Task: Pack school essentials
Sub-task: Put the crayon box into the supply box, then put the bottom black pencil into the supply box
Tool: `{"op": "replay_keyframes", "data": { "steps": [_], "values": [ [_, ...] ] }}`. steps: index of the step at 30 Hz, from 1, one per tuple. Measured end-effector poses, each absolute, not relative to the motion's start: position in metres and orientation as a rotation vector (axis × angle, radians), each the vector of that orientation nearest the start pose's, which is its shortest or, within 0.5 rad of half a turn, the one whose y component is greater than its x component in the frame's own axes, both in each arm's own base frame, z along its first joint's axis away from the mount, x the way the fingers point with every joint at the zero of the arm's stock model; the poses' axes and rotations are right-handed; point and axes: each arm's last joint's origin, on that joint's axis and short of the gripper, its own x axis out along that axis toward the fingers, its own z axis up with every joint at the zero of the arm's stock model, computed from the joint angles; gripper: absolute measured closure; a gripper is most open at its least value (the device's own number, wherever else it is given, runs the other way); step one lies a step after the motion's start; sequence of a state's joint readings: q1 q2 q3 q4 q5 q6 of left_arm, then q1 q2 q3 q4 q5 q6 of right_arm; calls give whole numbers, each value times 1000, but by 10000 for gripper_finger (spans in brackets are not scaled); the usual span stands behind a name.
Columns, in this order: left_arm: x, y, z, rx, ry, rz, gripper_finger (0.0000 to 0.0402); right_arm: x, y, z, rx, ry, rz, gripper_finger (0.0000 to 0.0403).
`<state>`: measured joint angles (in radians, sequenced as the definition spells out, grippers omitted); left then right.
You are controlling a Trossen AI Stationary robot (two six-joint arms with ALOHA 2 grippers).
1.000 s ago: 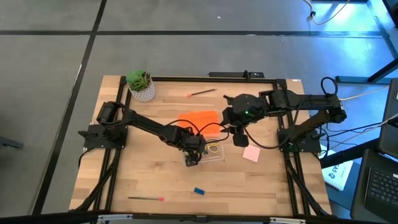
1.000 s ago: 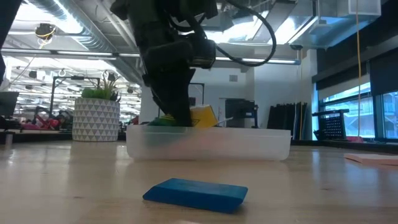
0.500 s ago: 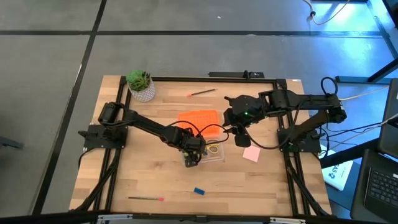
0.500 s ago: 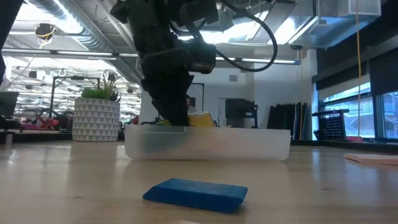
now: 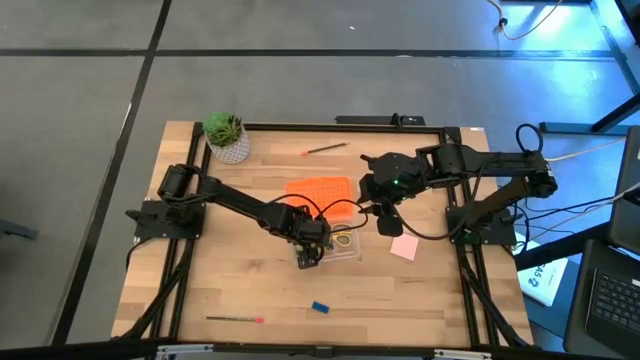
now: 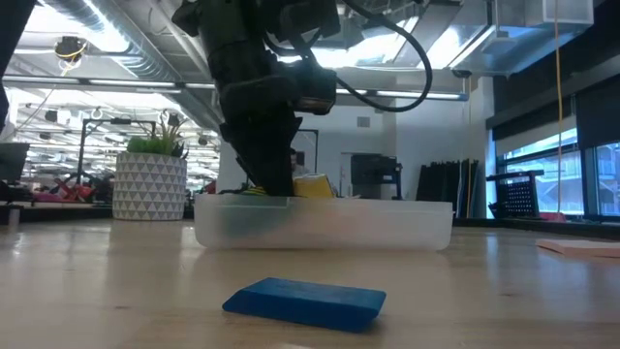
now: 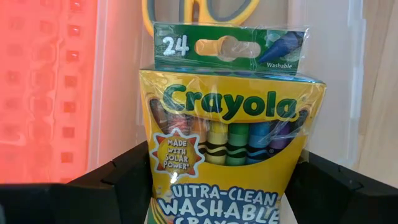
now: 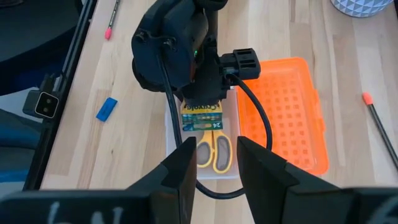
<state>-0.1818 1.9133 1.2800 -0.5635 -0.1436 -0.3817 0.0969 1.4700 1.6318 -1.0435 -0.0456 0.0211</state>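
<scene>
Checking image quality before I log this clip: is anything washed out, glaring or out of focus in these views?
Left wrist view: the orange lid shows a strong coral red with its holes visible, and the crayon box in the left gripper reads sharp. Low view: ceiling lights bloom bright, and the near wall of the clear box looks hazy. High view: evenly lit. Right wrist view: the right gripper sits close and soft.
</scene>
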Motion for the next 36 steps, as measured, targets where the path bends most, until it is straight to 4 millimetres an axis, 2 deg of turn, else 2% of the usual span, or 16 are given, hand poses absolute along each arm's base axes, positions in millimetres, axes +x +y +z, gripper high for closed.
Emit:
{"op": "replay_keyframes", "data": {
  "steps": [8,20,25,29,36],
  "values": [
    [372,-64,166,-147,1164,185,102,286,29,390,-5,883,124,286],
    [372,-65,171,-191,1148,207,24,286,29,390,-3,884,124,286],
    [373,-68,194,-208,1148,204,22,286,29,390,-3,881,124,286],
    [366,-77,214,-215,1186,194,24,286,29,390,-3,877,124,286],
    [329,-105,252,-287,1220,167,24,287,29,391,-5,869,125,286]
  ]
}}
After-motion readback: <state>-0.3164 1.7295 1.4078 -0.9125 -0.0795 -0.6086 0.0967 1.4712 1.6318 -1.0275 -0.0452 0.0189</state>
